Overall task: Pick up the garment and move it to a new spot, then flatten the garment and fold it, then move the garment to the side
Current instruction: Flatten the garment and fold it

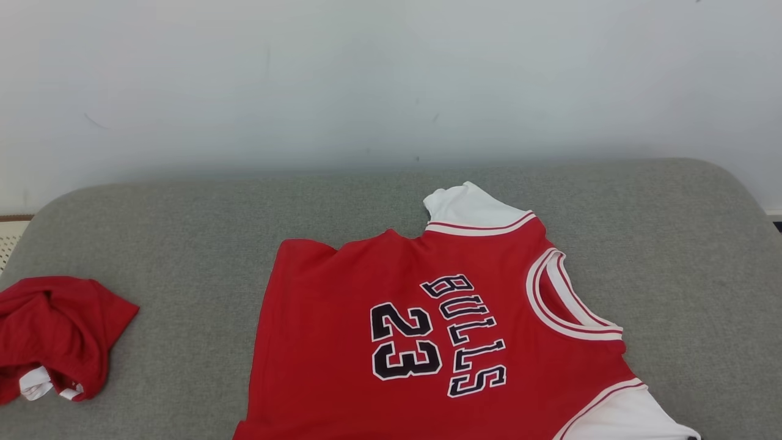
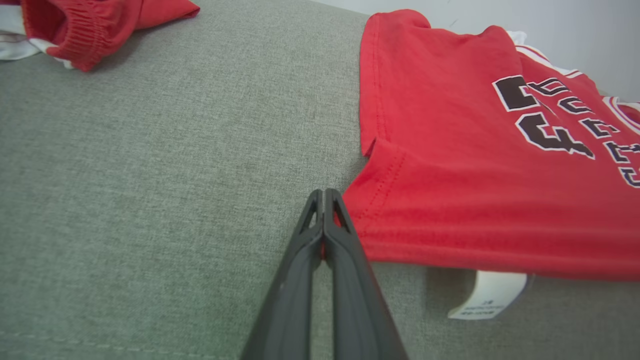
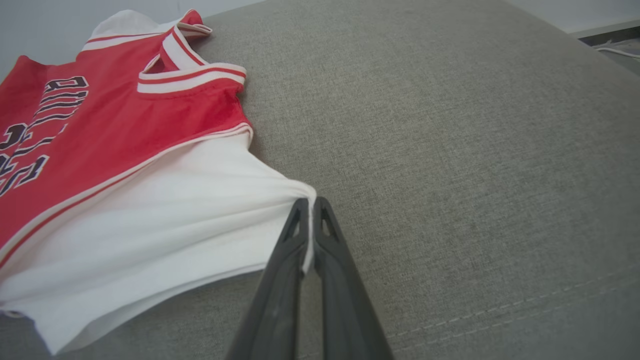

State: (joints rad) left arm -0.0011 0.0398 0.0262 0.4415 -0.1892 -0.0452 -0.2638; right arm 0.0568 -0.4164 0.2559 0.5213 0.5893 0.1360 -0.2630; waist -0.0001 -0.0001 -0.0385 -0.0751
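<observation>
The garment [image 1: 440, 330] is a red jersey with white sleeves and black "BULLS 23" lettering. It lies spread out on a grey cushion [image 1: 183, 232], its neck toward the right. In the left wrist view my left gripper [image 2: 324, 194] is shut on the jersey's [image 2: 475, 175] red bottom hem corner, and red cloth shows between the fingers. In the right wrist view my right gripper [image 3: 310, 202] is shut on the edge of the near white sleeve [image 3: 165, 225], with white cloth pinched between the fingers. A white label [image 2: 490, 295] sticks out from under the hem.
A second red garment [image 1: 55, 336] lies crumpled at the cushion's left end, also seen in the left wrist view [image 2: 85, 30]. A pale wall [image 1: 391, 79] runs behind the cushion. Bare grey fabric lies left and right of the jersey.
</observation>
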